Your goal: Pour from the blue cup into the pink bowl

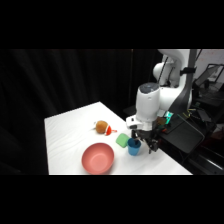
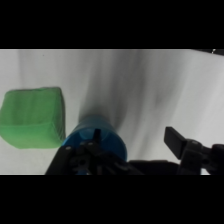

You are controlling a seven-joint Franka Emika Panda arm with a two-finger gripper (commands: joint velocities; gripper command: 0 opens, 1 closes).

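The small bright blue plastic cup [image 1: 134, 147] sat upright on the white bench [image 1: 70, 137], right beside a green foam block [image 1: 121, 140]. The arm's black tool [image 1: 142, 140] was down at the cup, one finger over its mouth and the other clear to the side. The wide salmon-pink plastic bowl [image 1: 98, 158] sat nearby, with a small orange-brown round toy [image 1: 102, 127] further back.

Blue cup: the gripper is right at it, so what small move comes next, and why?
Probably close the fingers on the small bright blue plastic cup, then lift. In the wrist view one finger stands clear to its side, and the cup sits upright on the table beside the green block, with the salmon-pink bowl nearby in the side view.
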